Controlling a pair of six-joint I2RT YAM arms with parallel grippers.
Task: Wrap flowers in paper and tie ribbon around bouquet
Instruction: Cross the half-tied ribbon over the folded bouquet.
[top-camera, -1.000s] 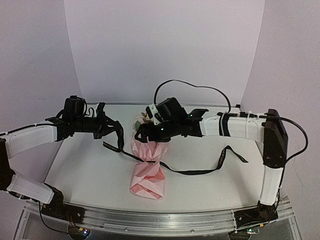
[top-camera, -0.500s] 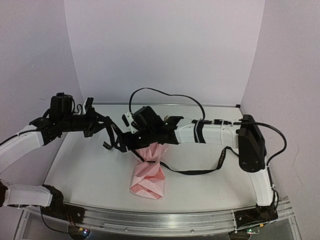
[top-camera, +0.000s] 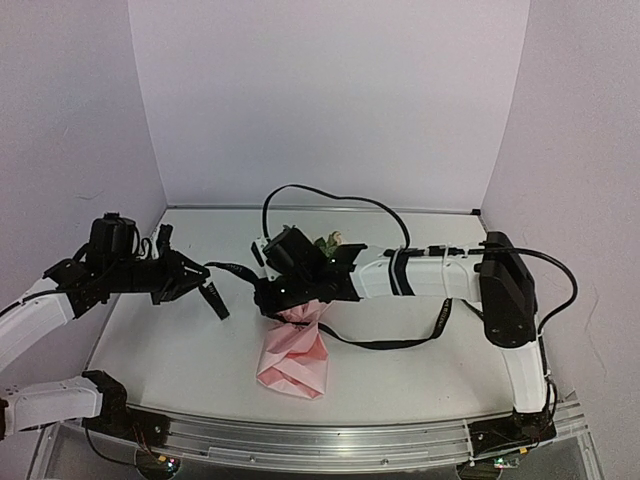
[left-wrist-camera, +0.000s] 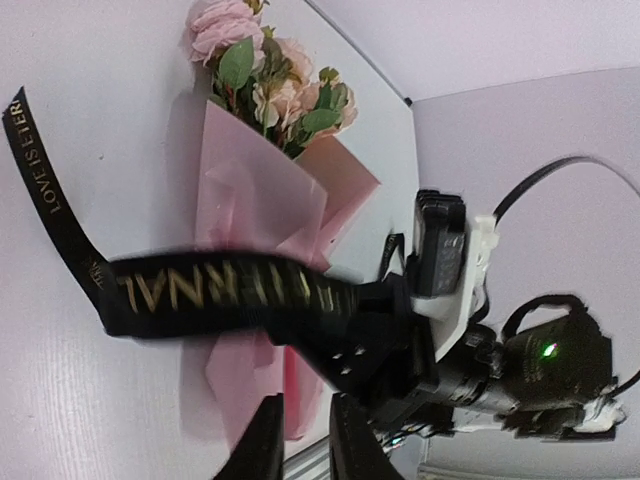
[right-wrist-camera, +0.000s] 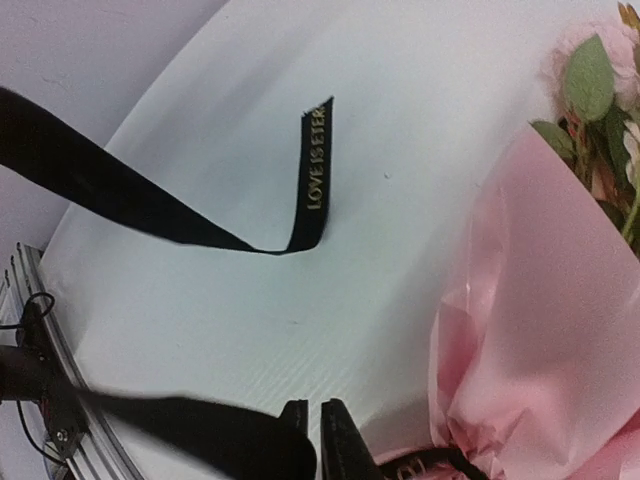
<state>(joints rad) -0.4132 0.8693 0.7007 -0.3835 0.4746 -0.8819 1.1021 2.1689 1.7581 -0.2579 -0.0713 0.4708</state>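
The bouquet (top-camera: 295, 350) lies on the table, flowers (top-camera: 327, 242) pointing away and pink paper (left-wrist-camera: 250, 190) folded into a cone. The black ribbon (top-camera: 385, 343) circles its neck, and one tail trails off to the right. The other tail (left-wrist-camera: 200, 290) stretches taut from the neck to my right gripper (top-camera: 262, 295), which is shut on it just left of the bouquet. Its lettered free end (right-wrist-camera: 315, 160) hangs down to the table. My left gripper (top-camera: 205, 290) sits further left, jaws slightly apart, with nothing between its fingers (left-wrist-camera: 262, 445).
Pale walls close in the white table (top-camera: 160, 350) on the left, back and right. A metal rail (top-camera: 300, 440) runs along the near edge by both arm bases. A black cable (top-camera: 330, 195) loops above the right wrist.
My right gripper has moved a little to the left and shut on the ribbon. My left gripper has let the ribbon go, opened a little and drawn back to the left.
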